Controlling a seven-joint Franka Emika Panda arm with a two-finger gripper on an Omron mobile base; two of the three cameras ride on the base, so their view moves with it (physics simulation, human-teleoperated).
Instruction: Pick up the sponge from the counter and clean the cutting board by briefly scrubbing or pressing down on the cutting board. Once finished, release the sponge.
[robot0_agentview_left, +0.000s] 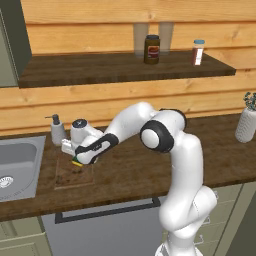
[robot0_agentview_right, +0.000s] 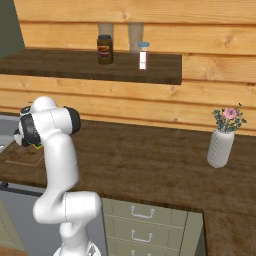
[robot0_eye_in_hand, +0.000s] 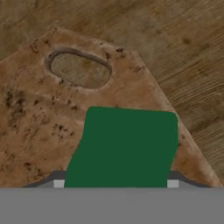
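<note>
Sponge (robot0_eye_in_hand: 124, 146) first: in the hand view we see its green top between the two dark finger tips, one at each lower corner, so the gripper (robot0_eye_in_hand: 116, 183) is clamped on it, and the block lies over the cutting board (robot0_eye_in_hand: 39, 113). That board is speckled with dark stains and has an oval handle hole (robot0_eye_in_hand: 79, 70) (its rim looks darkened).

Going left to right in the left base view, we find the steel sink (robot0_agentview_left: 17, 165) set into the counter (robot0_agentview_left: 210, 160), then a grey soap dispenser (robot0_agentview_left: 57, 130) by the wall. Next comes the cutting board (robot0_agentview_left: 67, 175), lying flat just right of the sink, with the gripper (robot0_agentview_left: 79, 159) low over its far edge; a sliver of yellow and green, the sponge (robot0_agentview_left: 77, 162), peeks out under the hand. We cannot tell from this side whether the sponge touches the wood.

Further right the white arm bends back toward its base. On the higher shelf (robot0_agentview_left: 75, 70) stand a dark jar (robot0_agentview_left: 151, 49) and a small bottle with a blue cap (robot0_agentview_left: 198, 52). At the far right a white vase (robot0_agentview_left: 246, 125) holding flowers stands on the counter.
</note>
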